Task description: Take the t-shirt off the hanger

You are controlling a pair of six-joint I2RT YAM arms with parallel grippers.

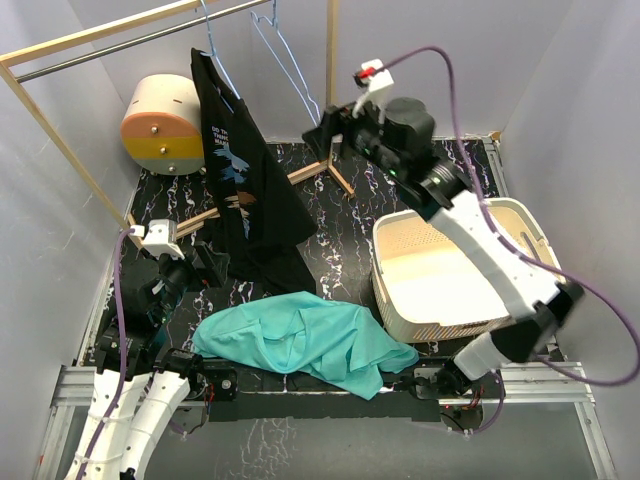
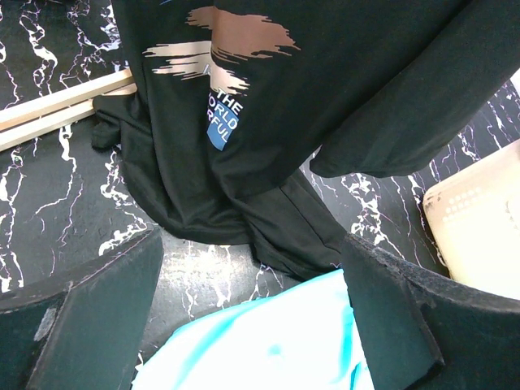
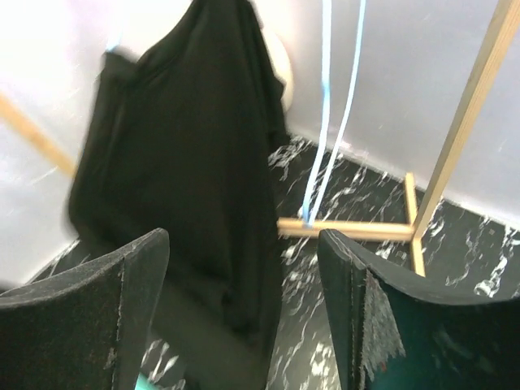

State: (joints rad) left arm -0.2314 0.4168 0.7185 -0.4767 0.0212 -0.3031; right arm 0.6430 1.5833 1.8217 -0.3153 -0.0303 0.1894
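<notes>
On the rail (image 1: pixel 130 41), two hangers (image 3: pixel 326 97), one t-shirt (image 1: pixel 245 180)

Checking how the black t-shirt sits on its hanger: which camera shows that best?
Top external: the black t-shirt shows whole, hanging from its blue hanger on the rail. Left wrist shows only its printed lower part; right wrist a blurred side, top cut off.
</notes>
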